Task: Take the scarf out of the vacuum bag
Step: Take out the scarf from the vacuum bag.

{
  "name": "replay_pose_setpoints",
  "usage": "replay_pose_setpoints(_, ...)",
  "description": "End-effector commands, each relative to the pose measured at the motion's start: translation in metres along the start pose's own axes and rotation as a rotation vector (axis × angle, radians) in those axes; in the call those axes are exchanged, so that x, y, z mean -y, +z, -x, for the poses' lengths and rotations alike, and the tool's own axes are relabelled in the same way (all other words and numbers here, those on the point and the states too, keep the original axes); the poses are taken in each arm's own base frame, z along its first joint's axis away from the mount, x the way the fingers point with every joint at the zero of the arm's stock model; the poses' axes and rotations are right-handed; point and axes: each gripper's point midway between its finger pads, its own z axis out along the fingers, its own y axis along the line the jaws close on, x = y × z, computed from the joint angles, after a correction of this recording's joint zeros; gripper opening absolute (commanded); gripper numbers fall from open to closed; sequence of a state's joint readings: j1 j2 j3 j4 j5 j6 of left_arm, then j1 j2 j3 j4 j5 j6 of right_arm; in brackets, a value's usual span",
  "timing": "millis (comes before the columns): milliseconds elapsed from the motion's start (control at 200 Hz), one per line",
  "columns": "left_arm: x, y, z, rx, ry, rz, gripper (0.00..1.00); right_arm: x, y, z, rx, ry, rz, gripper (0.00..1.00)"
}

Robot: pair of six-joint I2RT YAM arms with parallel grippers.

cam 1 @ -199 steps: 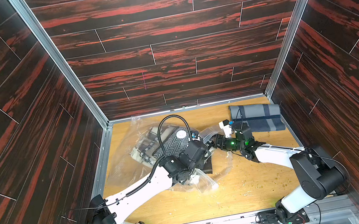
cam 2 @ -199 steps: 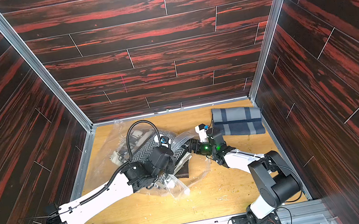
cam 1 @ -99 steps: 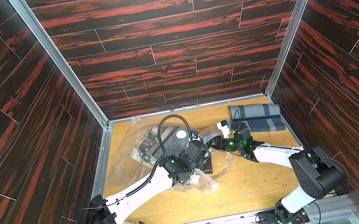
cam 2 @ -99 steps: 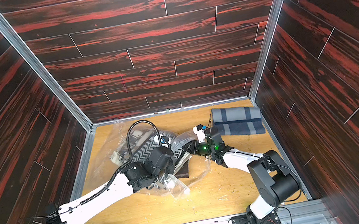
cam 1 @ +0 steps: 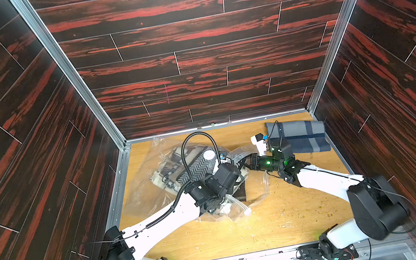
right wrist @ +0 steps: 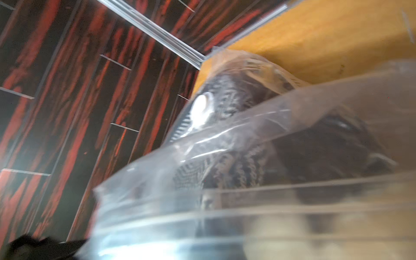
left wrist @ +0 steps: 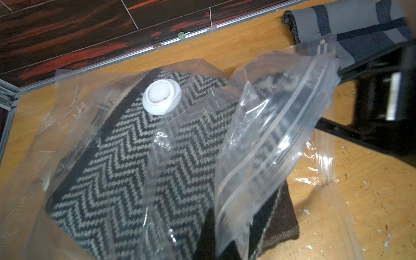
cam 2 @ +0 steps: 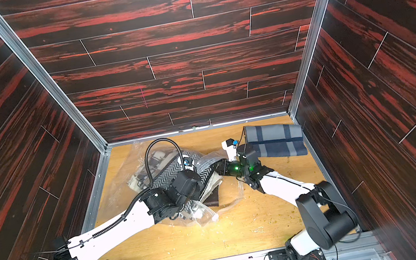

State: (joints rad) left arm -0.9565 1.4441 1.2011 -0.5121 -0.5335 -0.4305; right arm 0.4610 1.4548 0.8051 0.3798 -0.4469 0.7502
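Top views both show left gripper [cam 1: 227,205] and right gripper [cam 1: 244,163] clenched on the vacuum bag [cam 1: 149,196] mid-table [cam 1: 275,225]; left wrist shows the scarf [left wrist: 117,157] inside it; right wrist, blurred, suggests slick plastic may slip or tear if pulled.

Bag [cam 1: 150,187] lies crumpled on table [cam 1: 274,220], toward the far left. Herringbone scarf [cam 1: 199,168] is inside, with the white valve [cam 1: 208,154] over it. Left gripper [cam 1: 224,206] is raised over the bag's near edge, mostly hidden under its wrist. Right gripper [cam 1: 244,162] is pinched on the bag edge nearest the folded grey-blue cloth [cam 1: 300,137].
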Motion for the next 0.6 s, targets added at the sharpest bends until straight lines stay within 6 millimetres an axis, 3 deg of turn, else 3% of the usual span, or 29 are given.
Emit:
replay_pose_setpoints(0, -0.019, -0.007, 0.004, 0.007, -0.019, 0.058, 0.00, -0.037, -0.009, 0.015, 0.032, -0.075, 0.071, 0.00)
replay_pose_setpoints(190, -0.023, -0.005, 0.007, 0.006, -0.040, 0.069, 0.00, -0.051, -0.017, 0.012, 0.015, -0.086, 0.075, 0.00)
replay_pose_setpoints(456, -0.031, -0.002, 0.003, -0.028, -0.018, 0.106, 0.00, -0.044, -0.037, 0.004, 0.011, -0.069, -0.022, 0.00)
replay_pose_setpoints(596, -0.028, -0.001, 0.000, -0.039, -0.012, 0.087, 0.00, -0.039, -0.050, 0.009, 0.026, -0.091, -0.119, 0.00)
